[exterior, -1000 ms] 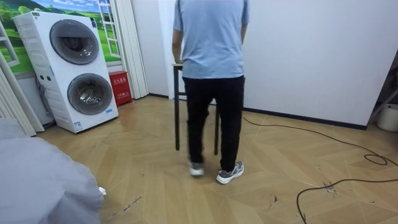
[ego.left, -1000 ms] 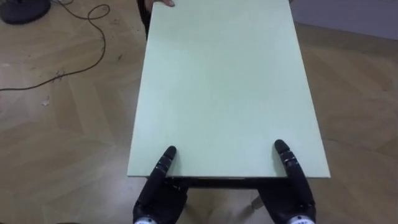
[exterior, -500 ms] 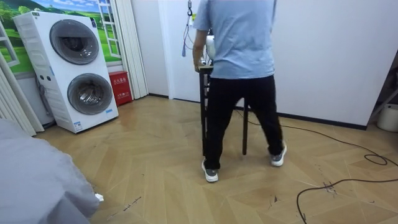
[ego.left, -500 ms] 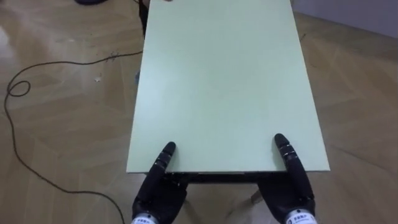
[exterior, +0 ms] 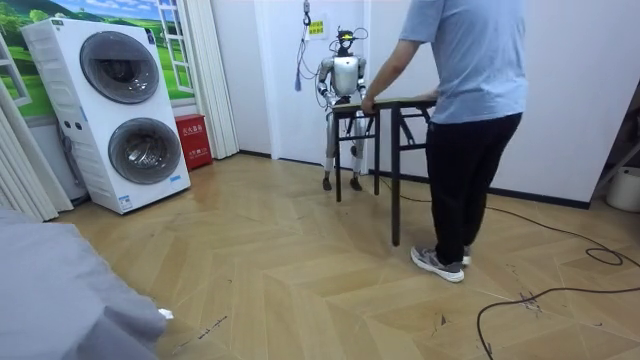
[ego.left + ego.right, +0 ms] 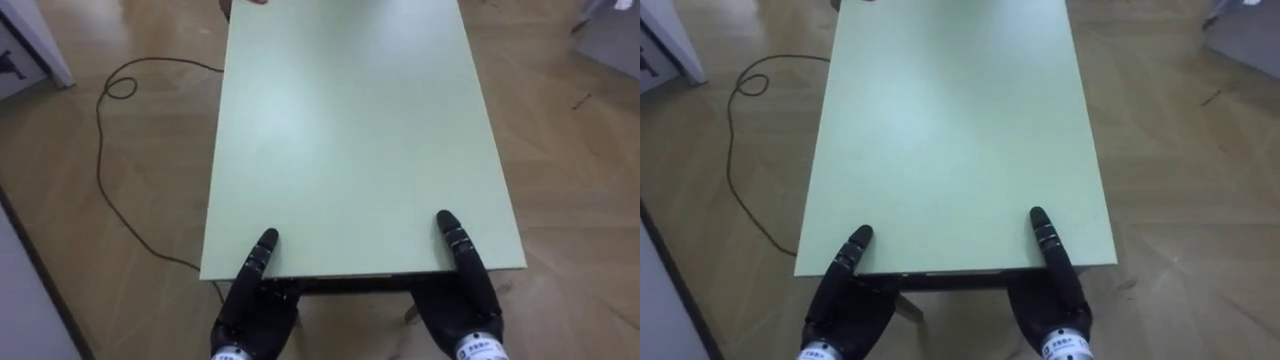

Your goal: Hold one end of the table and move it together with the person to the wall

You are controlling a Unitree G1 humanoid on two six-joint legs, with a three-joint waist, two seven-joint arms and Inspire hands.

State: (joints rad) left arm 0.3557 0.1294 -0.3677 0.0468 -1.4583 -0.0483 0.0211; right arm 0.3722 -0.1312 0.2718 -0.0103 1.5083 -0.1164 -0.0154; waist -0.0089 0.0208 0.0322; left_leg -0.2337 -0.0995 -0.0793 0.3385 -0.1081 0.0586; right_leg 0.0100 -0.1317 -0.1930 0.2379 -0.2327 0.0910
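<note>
Teamwork explains the layout: the table (image 6: pixel 350 130), with a long pale green top on dark legs, stands lengthwise between the robot and a person (image 5: pixel 465 120), each at one short end, so the load can be shared and steered from both sides. At the near edge the left hand (image 6: pixel 252 310) and the right hand (image 6: pixel 468 300) sit close to the two corners and well apart from each other. That spacing likely helps to hold the top level and stop it from twisting. Each hand lays its thumb flat on the top surface while the rest of the hand goes beneath the board. This looks like a clamp over the rim, but I cannot tell whether either hand is really clenched on it. In the room view the robot stands by the white wall (image 5: pixel 560 90) at the far end, and the person holds the nearer end with a hand on the edge. Whether the legs are clear of the wooden floor (image 5: pixel 300 290) is hard to tell. As for containers, nothing rests on the tabletop. Two stacked washing machines (image 5: pixel 120 110) at the room view's left have their round doors closed, so their contents are hidden. A small red box (image 5: pixel 191 141) stands just beside them, and what it holds cannot be made out.
</note>
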